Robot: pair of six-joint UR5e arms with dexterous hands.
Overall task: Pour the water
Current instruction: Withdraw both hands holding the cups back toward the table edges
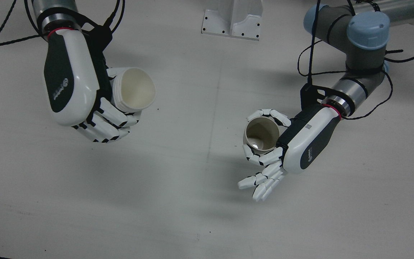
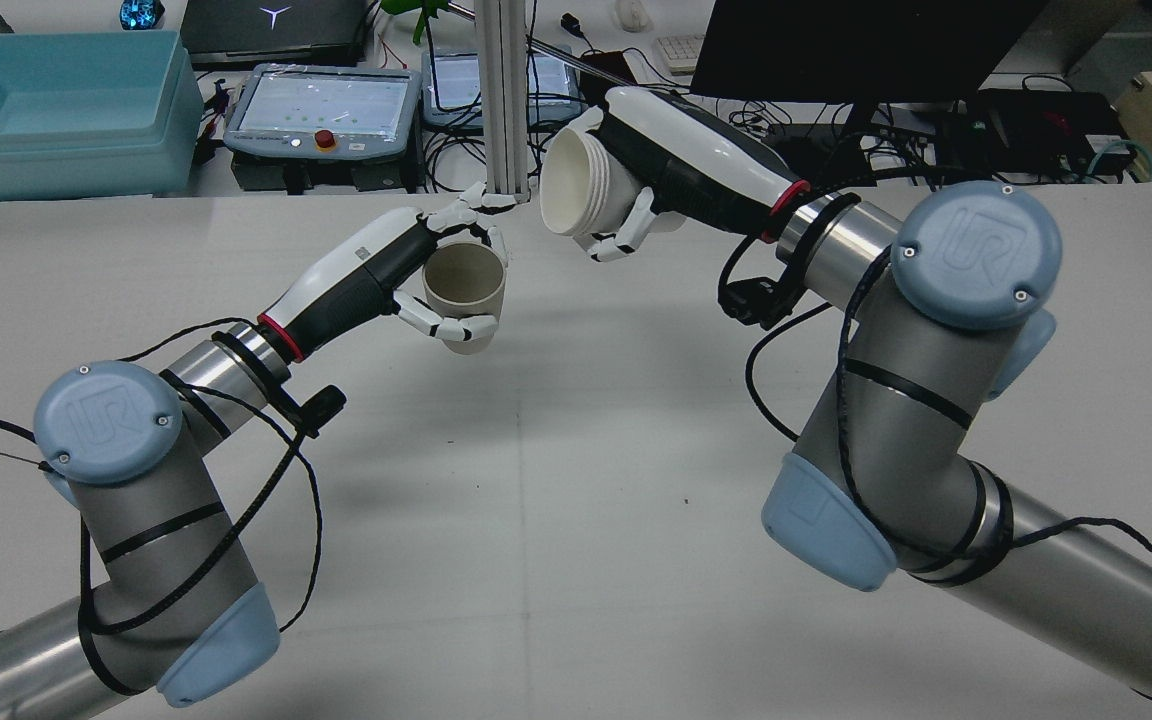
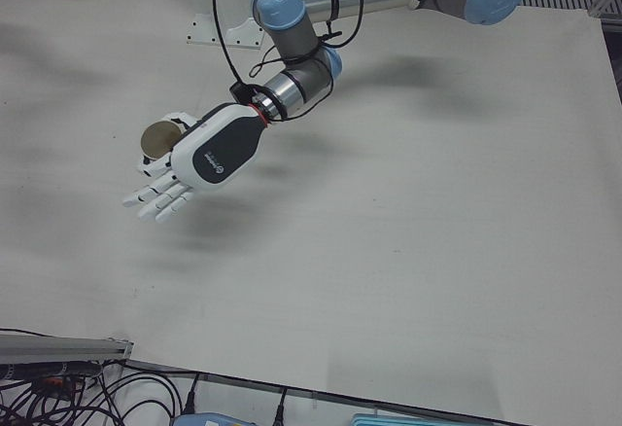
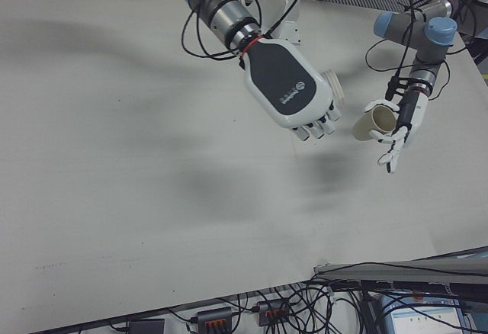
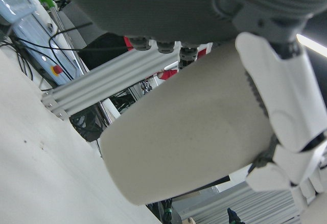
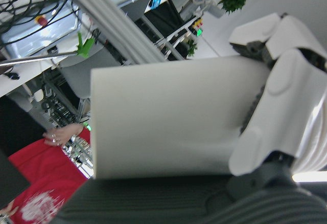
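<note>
My left hand (image 2: 366,275) is shut on a beige cup (image 2: 464,290) and holds it upright above the table, mouth up. It also shows in the front view: the left hand (image 1: 300,144) and the beige cup (image 1: 261,135). My right hand (image 2: 676,165) is shut on a white ribbed cup (image 2: 576,185), tipped on its side with its mouth towards the beige cup. The white cup is higher and apart from the beige one. In the front view the right hand (image 1: 74,82) holds the white cup (image 1: 135,90) far to the left. I see no water.
A white pedestal bracket (image 1: 232,19) stands at the table's robot side. Beyond the far edge are a blue bin (image 2: 56,100), a teach pendant (image 2: 321,105) and an aluminium post (image 2: 501,95). Black cables hang from both arms.
</note>
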